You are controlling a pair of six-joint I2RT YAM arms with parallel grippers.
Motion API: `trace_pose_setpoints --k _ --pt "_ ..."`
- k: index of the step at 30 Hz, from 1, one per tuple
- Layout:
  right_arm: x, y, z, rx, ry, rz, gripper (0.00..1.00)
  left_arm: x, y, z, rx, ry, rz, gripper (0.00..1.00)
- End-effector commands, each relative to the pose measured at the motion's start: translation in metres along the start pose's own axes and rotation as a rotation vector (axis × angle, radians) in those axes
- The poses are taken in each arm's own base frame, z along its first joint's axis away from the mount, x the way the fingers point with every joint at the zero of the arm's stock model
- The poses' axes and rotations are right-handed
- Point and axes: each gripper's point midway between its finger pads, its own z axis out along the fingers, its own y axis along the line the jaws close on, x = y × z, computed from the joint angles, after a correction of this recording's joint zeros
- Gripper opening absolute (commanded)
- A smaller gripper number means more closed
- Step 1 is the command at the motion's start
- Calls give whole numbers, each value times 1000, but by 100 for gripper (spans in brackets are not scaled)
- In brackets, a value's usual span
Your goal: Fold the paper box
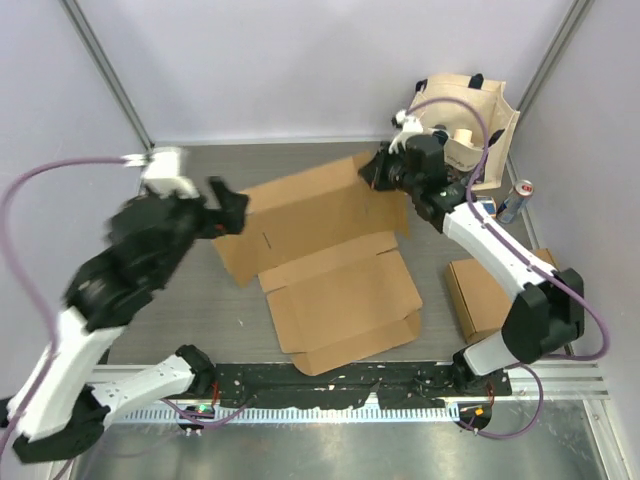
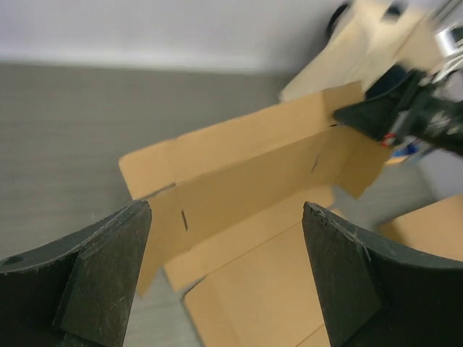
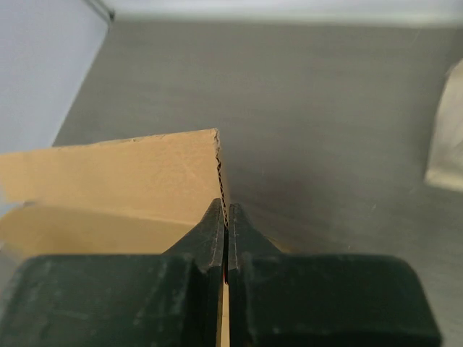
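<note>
The paper box (image 1: pixel 330 270) is a brown corrugated blank lying mid-table, with its rear panel raised. My right gripper (image 1: pixel 378 170) pinches the right end of that raised panel; in the right wrist view the jaws (image 3: pixel 226 210) are shut on the panel's corrugated edge (image 3: pixel 130 181). My left gripper (image 1: pixel 228 208) hovers just off the box's left end, open and holding nothing. In the left wrist view its fingers (image 2: pixel 108 267) stand wide apart and frame the box (image 2: pixel 253 210), which lies beyond them. The right gripper (image 2: pixel 405 116) shows there at the panel's far end.
A tan paper bag (image 1: pixel 470 120) stands at the back right with a drink can (image 1: pixel 515 200) beside it. Another brown cardboard piece (image 1: pixel 480 295) lies by the right arm. Grey walls enclose three sides, and a black rail (image 1: pixel 350 385) runs along the near edge.
</note>
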Motion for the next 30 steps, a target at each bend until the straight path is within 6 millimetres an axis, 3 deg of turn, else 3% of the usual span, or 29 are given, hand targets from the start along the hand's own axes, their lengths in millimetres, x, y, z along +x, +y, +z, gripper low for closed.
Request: trace_pose_setpoints --k 1,2,3,4,5,7,8,12,16,18,22,28,30 --pt "-7 35 -10 -356 -106 67 1 55 -3 66 -56 102 18 90" --pt "-11 29 -8 -364 -143 50 1 56 16 80 -114 103 -14 90" --pt "3 18 -3 -370 -145 26 1 92 16 125 3 260 -243 88" --pt "18 14 -3 -377 -128 20 1 100 26 141 9 264 -304 85" --pt "17 13 -2 -388 -155 1 1 98 47 152 -23 251 -359 83" --pt "32 3 -3 -395 -152 -8 1 109 52 171 15 276 -425 82" --pt "28 4 -4 -417 -184 -21 1 109 58 175 19 273 -428 82" --pt "31 0 -1 -426 -177 -20 1 106 69 176 24 230 -373 81" --pt "17 -8 2 -426 -195 -12 1 114 81 168 30 227 -291 81" --pt "15 -9 3 -448 -192 -5 1 127 100 161 -41 291 -285 80" --pt "8 -9 4 -493 -191 -9 1 125 123 150 -64 273 -307 86" --pt "8 -17 16 -503 -169 0 1 113 111 152 88 261 -383 90" --pt "3 -20 19 -497 -171 14 1 112 92 157 237 280 -408 84"
